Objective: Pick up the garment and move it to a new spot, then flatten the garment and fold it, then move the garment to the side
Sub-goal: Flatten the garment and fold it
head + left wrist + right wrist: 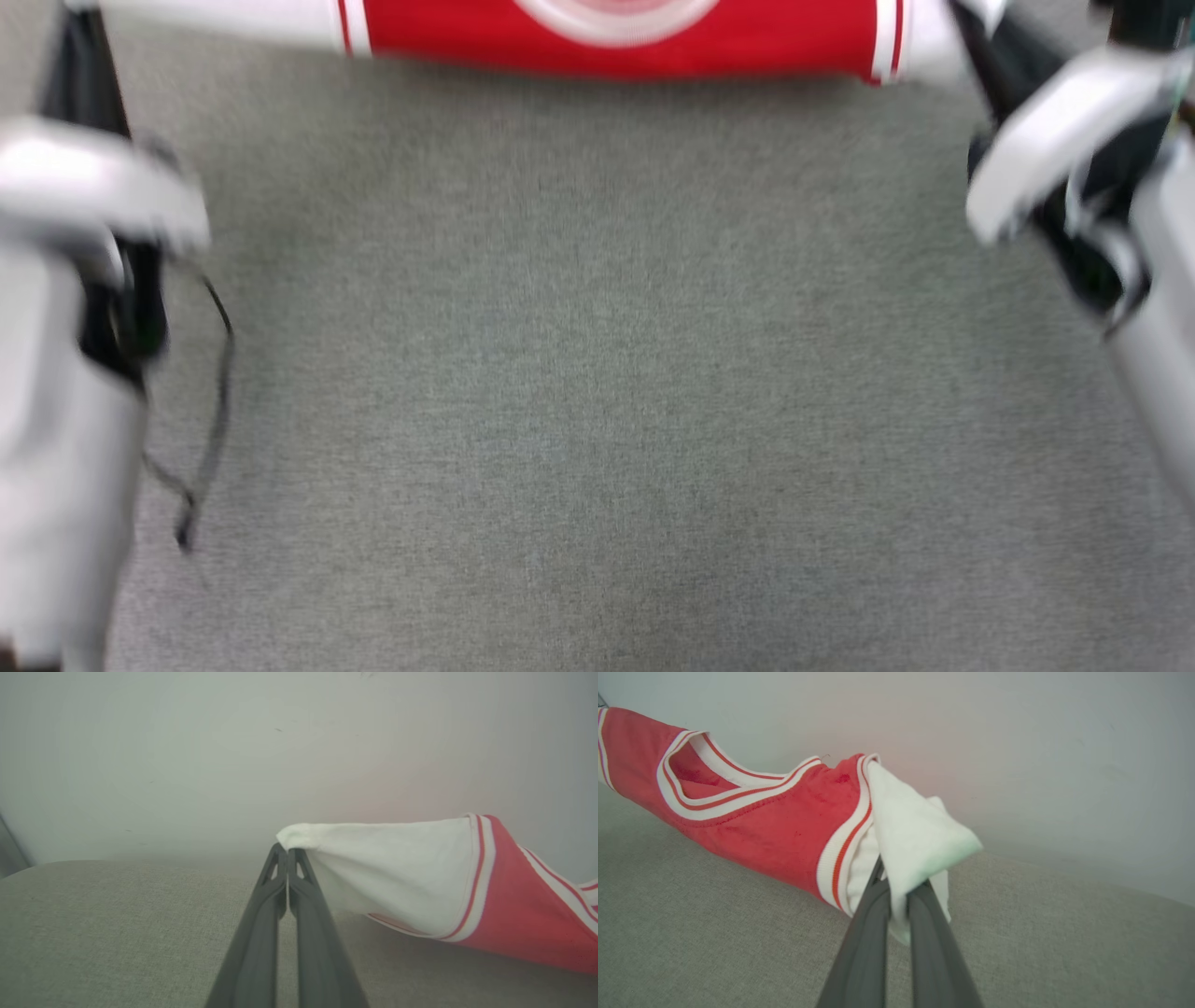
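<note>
The garment (616, 37), red with white sleeves and red-white striped trim, stretches in a band across the top edge of the blurred head view. My left gripper (287, 851) is shut, its tips pinching the corner of one white sleeve (397, 872). The red body (518, 914) trails off to the right, lifted above the grey cloth surface. My right gripper (899, 886) is shut on the other white sleeve (915, 835), which bunches over its fingers. The striped neck opening (719, 788) shows to the left of it. The lettering is hidden.
A grey fabric surface (597, 392) spreads below the garment. A pale wall (233, 756) rises right behind its far edge. My pale forearms stand at the left (84, 280) and right (1074, 149) of the head view, with a loose black cable (210, 420) by the left one.
</note>
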### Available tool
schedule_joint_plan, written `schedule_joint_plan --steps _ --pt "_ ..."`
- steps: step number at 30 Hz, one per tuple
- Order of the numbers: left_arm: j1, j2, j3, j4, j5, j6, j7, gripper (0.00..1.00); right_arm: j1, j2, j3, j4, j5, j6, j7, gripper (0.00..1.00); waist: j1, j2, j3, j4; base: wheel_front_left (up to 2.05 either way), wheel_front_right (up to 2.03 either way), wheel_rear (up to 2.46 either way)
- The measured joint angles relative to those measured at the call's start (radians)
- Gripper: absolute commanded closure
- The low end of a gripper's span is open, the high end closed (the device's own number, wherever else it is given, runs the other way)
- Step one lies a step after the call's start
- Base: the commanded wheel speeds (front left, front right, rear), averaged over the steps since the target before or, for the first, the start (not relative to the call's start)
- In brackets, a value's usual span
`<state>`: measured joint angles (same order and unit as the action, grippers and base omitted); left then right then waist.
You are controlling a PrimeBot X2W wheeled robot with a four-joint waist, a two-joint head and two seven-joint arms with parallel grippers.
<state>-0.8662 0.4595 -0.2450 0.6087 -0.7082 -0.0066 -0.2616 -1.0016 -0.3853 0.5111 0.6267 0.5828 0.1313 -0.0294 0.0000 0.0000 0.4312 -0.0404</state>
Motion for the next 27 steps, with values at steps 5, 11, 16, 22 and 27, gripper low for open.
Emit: schedule_joint_plan --steps 5,11,16,22,27 --pt "0.291 -0.017 0.062 -0.165 0.018 0.045 0.0 1.0 0.224 -0.02 -0.028 -0.088 0.025 0.0 0.027 1.0 0.0 0.0 -0.082 -0.001 0.0 0.0 0.0" --pt "0.61 -0.027 0.068 -0.308 0.019 0.112 0.007 1.0 0.482 -0.02 -0.063 -0.182 0.034 0.0 0.088 1.0 -0.0001 0.0 -0.18 -0.004 0.0 0.0 0.0" --pt "0.816 -0.021 0.071 -0.411 0.012 0.183 0.046 1.0 0.672 -0.011 -0.119 -0.259 0.01 0.0 0.14 1.0 -0.0003 0.0 -0.247 -0.01 0.0 0.0 0.0" --pt "0.993 -0.003 0.052 -0.489 0.023 0.248 0.1 1.0 0.905 0.015 -0.211 -0.343 -0.054 0.0 0.205 1.0 -0.0003 0.0 -0.301 0.004 0.0 0.0 0.0" --pt "1.087 -0.002 0.052 -0.54 0.02 0.285 0.117 1.0 1.057 0.053 -0.274 -0.409 -0.115 0.0 0.276 0.98 -0.0003 0.0 -0.334 0.019 0.0 0.0 0.0"
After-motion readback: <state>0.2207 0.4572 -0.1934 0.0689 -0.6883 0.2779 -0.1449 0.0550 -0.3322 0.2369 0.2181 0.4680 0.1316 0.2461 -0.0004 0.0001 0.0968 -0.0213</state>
